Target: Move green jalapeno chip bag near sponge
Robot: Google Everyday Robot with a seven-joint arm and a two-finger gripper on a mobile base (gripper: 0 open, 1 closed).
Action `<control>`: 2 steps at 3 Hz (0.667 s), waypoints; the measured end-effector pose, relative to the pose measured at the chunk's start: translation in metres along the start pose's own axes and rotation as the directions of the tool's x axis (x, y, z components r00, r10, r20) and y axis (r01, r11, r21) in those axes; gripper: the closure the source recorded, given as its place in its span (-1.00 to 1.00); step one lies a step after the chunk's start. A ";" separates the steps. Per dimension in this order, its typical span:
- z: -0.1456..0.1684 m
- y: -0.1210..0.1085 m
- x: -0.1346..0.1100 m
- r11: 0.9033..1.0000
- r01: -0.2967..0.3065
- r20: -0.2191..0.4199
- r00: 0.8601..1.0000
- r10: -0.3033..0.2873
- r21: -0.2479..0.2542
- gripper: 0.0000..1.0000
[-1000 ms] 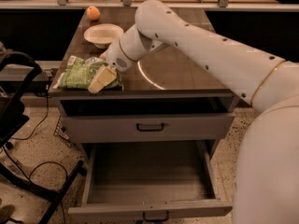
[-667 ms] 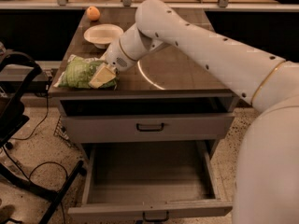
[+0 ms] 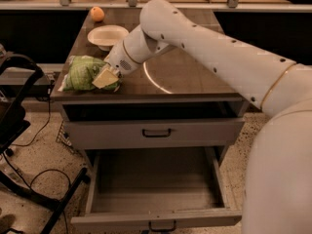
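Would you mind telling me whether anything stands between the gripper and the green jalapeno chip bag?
Nothing visible does: the gripper sits against the green jalapeno chip bag at its right end; the bowl lies farther back.

Pincer [image 3: 106, 77] at chip bag [image 3: 80, 72], bowl [image 3: 107, 35] behind; tbl [image 3: 195, 77] centre free.

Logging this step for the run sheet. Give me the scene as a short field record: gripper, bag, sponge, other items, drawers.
gripper: low at the bag's right end, front-left of the table; contact unclear
green jalapeno chip bag: lying at the table's front-left corner
sponge: cannot be made out in this view
bowl: upright, behind the bag
orange fruit: back-left, beyond the bowl
upper drawer: shut
lower drawer: pulled open
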State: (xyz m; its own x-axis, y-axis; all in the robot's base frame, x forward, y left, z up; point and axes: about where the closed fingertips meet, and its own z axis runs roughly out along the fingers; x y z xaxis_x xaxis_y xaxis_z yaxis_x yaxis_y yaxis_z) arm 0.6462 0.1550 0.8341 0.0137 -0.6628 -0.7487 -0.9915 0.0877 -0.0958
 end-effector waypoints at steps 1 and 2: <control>0.003 -0.001 -0.001 1.000 -0.003 0.008 1.000 0.003 -0.011 1.00; 0.003 -0.001 -0.001 1.000 -0.003 0.008 1.000 0.003 -0.010 1.00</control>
State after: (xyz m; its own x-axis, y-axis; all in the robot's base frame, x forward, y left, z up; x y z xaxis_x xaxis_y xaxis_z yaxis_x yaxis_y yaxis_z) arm 0.6471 0.1577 0.8334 0.0118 -0.6567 -0.7541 -0.9929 0.0818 -0.0869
